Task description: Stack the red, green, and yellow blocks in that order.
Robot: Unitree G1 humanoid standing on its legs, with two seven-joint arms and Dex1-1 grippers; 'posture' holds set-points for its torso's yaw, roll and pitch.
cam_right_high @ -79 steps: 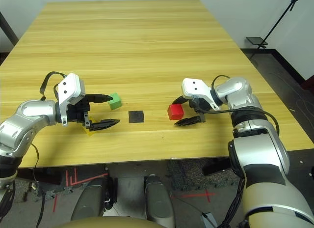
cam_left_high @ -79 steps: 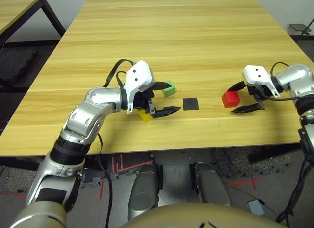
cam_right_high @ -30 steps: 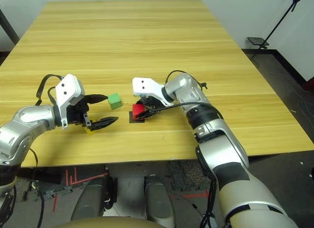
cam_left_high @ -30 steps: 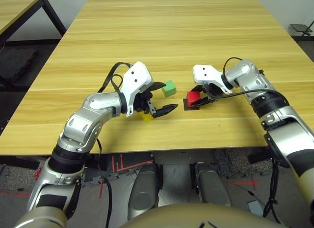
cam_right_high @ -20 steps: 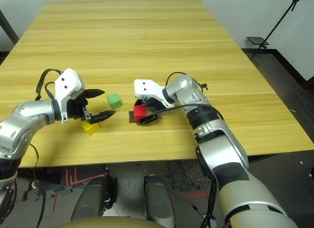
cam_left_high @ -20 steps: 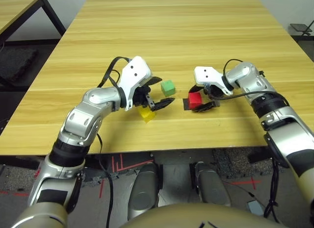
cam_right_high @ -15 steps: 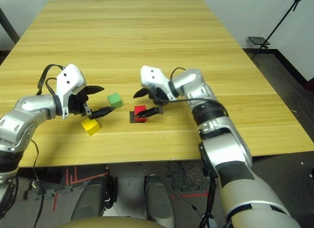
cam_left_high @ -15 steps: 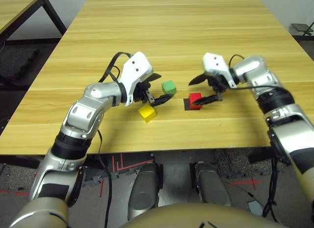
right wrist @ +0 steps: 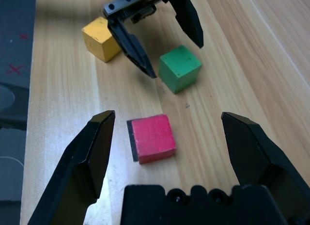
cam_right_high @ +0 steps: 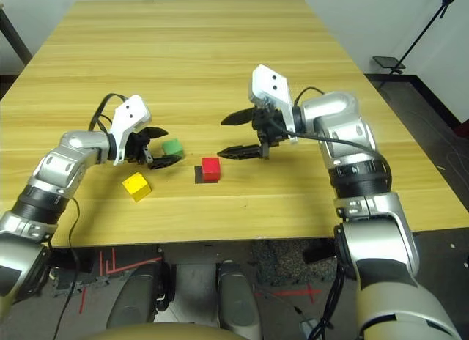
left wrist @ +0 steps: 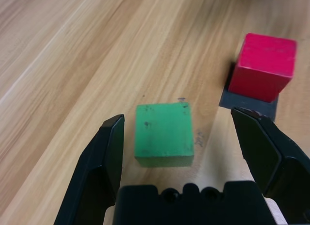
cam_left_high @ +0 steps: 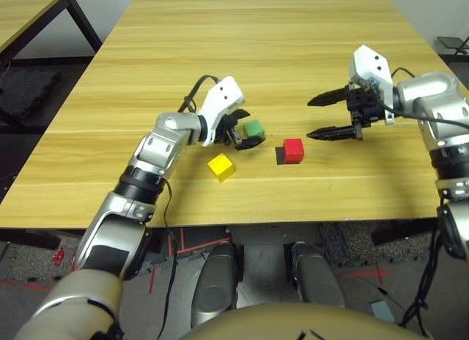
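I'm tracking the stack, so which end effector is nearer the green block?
Left. The left end effector brackets the green block, open; the right end effector hangs open beyond the red block.

- Wooden table point(cam_left_high: 256, 47) of light colour, with long grain lines running across the top
- Green block point(cam_left_high: 253, 128) resting flat on the wood, near the middle
- Red block point(cam_left_high: 293, 149) sitting on a flat black square patch point(cam_left_high: 280, 156), just to the right of the green one, not touching
- Yellow block point(cam_left_high: 220, 166) lying alone, nearer to the front edge, turned a little
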